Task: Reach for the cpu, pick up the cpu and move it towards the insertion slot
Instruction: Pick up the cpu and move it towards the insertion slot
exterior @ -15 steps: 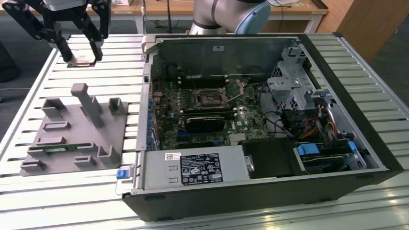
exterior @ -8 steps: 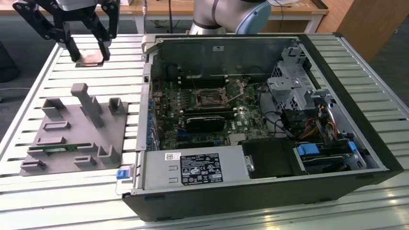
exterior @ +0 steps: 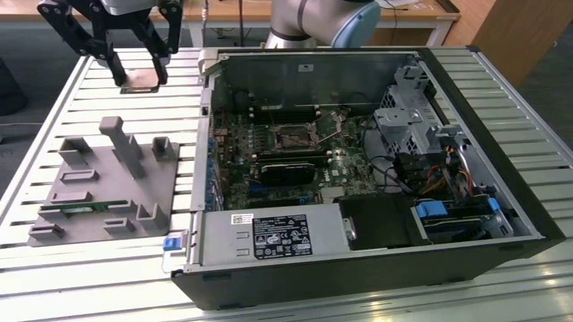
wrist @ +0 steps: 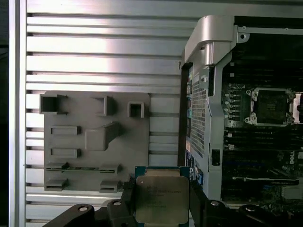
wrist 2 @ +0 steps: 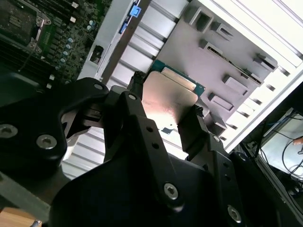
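Observation:
My gripper point(exterior: 141, 82) hangs above the slatted table near its far corner on the exterior view's left, shut on the cpu point(exterior: 141, 75). The cpu is a flat silver square with a green edge, clamped between the two black fingers in both wrist views point(wrist: 161, 196) point(wrist 2: 168, 99). It is lifted clear of the grey holder plate point(exterior: 98, 181). The insertion slot point(exterior: 294, 137) is a dark square socket with a silver frame on the motherboard inside the open computer case, to the exterior view's right of the gripper. The slot also appears in both wrist views point(wrist: 272, 106) point(wrist 2: 14, 21).
The open black computer case point(exterior: 501, 154) has tall side walls, with a silver wall point(exterior: 208, 100) between gripper and socket. The grey holder plate carries upright pegs and a green memory stick point(exterior: 85, 209). The arm's base point(exterior: 309, 20) stands behind the case.

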{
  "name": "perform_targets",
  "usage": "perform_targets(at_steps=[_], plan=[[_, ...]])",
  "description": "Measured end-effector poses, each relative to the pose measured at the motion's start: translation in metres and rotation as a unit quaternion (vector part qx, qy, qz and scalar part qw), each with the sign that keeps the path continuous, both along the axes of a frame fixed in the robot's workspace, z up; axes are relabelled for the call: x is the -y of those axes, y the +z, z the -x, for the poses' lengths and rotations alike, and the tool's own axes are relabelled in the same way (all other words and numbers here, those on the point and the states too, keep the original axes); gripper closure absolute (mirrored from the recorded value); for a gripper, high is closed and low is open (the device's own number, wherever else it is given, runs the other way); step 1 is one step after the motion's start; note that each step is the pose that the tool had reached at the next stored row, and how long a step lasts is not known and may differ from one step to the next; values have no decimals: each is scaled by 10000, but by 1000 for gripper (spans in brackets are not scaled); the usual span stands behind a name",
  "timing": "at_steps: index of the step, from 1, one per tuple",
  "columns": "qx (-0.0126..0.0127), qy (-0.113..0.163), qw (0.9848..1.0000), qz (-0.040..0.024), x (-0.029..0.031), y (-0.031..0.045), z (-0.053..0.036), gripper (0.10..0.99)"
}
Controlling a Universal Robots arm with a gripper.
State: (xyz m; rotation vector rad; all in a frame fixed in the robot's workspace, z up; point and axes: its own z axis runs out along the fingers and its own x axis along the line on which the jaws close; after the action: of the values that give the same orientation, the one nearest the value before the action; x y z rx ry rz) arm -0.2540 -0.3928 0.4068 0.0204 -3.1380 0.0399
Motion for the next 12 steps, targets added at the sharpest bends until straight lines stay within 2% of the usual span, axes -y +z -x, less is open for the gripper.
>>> perform_targets(at_steps=[12], plan=[[0,0,10000,0,0,0,-240,545]])
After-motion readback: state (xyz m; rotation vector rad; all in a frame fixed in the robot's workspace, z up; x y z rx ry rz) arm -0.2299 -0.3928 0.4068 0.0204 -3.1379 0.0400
